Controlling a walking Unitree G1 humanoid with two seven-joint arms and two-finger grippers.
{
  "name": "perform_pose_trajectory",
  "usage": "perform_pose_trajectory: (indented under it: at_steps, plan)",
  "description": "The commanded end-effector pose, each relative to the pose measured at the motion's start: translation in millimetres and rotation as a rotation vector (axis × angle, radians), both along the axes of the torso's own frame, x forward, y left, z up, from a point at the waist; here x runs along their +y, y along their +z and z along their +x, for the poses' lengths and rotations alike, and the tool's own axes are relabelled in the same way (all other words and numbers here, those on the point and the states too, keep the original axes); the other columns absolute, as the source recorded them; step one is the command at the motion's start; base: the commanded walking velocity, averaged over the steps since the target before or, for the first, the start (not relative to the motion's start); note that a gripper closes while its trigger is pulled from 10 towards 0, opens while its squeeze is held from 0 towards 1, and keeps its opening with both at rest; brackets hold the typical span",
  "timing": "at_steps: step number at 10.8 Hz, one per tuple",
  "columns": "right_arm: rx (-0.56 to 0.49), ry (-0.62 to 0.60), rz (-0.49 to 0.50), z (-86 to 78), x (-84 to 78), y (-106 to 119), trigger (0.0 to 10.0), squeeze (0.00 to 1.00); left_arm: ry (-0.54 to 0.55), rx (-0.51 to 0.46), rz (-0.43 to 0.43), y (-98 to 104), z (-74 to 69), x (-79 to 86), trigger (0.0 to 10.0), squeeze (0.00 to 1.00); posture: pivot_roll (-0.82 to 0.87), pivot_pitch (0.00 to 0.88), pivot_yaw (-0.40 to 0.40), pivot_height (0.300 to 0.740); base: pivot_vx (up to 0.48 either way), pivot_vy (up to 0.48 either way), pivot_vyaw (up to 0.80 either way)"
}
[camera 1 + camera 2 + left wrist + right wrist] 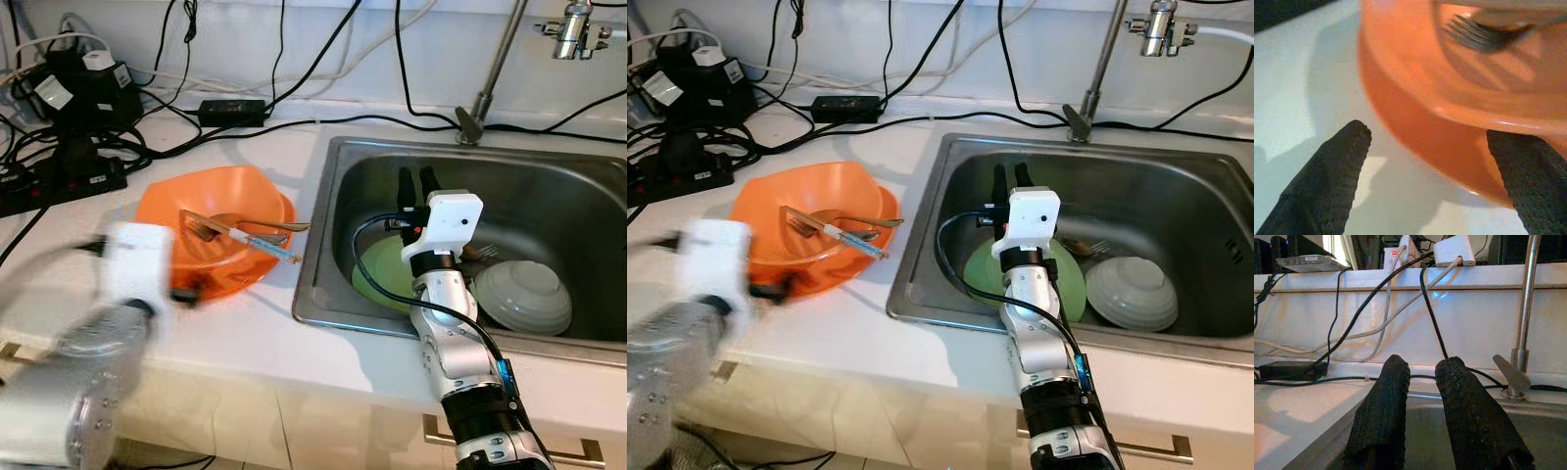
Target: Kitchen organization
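My left hand (1425, 147) sits low on the white bench (245, 333), at the near rim of the orange bowl (220, 230). Its fingers (1327, 176) are spread wide, one over the bare bench and one in front of the bowl's outer wall; whether either touches the wall I cannot tell. From the head camera this arm is blurred and its fingertips cannot be made out.

The orange bowl stands upright on the bench, just left of the sink (338, 186). Inside it lie a fork (201, 227), a spoon (257, 224) and a utensil with a pale blue handle (269, 247). The fork's long axis runs from the bowl's left side towards the sink, tines at the left end. The blue handle points towards the sink and overhangs the bowl's rim. The spoon lies roughly crosswise, handle end towards the sink.

My right hand (416, 184) is held above the sink, fingers pointing towards the back wall and the tap (1523, 323). The fingers (1383, 416) are close together with a narrow gap, holding nothing.

In the sink, a green plate (377, 269) lies flat, partly hidden by my right arm. A pale bowl (522, 294) rests upside down beside it. More cutlery (482, 253) lies behind that bowl, mostly hidden.

Black cables (294, 83) and a power strip (59, 181) lie along the back of the bench.
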State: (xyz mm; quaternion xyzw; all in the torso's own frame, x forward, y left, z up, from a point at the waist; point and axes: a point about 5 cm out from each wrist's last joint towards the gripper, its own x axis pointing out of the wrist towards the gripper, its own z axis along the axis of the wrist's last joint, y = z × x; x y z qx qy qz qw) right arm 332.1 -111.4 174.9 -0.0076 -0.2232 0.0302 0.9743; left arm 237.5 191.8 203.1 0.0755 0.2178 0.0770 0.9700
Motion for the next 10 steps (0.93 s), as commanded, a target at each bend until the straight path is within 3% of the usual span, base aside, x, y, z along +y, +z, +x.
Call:
perform_pose_trajectory:
  at_steps: [1,4,6,8,9,10]
  plan:
    - [0.05,0.008,-0.006,-0.8,1.3,-14,10.0,0.0,0.028,-0.085,0.011,12,0.7,-2.6,10.0,0.0,0.2,0.055,0.052,0.74,0.0,0.0,0.0]
    - [0.057,0.021,-0.011,0.1,3.0,-16,10.0,0.0,0.111,-0.162,0.062,26,-4.5,14.6,10.0,0.0,0.21,0.057,0.038,0.74,0.0,0.0,0.0]
    - [0.06,0.023,-0.013,1.3,2.6,-16,10.0,0.0,0.147,-0.107,0.216,28,-7.4,30.4,10.0,0.0,0.22,0.059,0.028,0.74,0.0,0.0,0.0]
    - [0.061,0.029,-0.013,2.7,4.1,-16,10.0,0.0,0.108,-0.055,0.223,22,-8.9,31.3,10.0,0.0,0.23,0.058,0.024,0.74,0.0,0.0,0.0]
    - [0.069,0.021,-0.015,2.2,1.7,-19,10.0,0.0,0.218,-0.154,0.353,41,-8.5,56.6,10.0,0.0,0.23,0.055,0.027,0.74,0.0,0.0,0.0]
    - [0.075,0.01,-0.018,1.5,-2.0,-22,10.0,0.0,0.269,-0.213,0.425,52,-8.0,66.1,10.0,0.0,0.22,0.051,0.033,0.74,0.0,0.0,0.0]
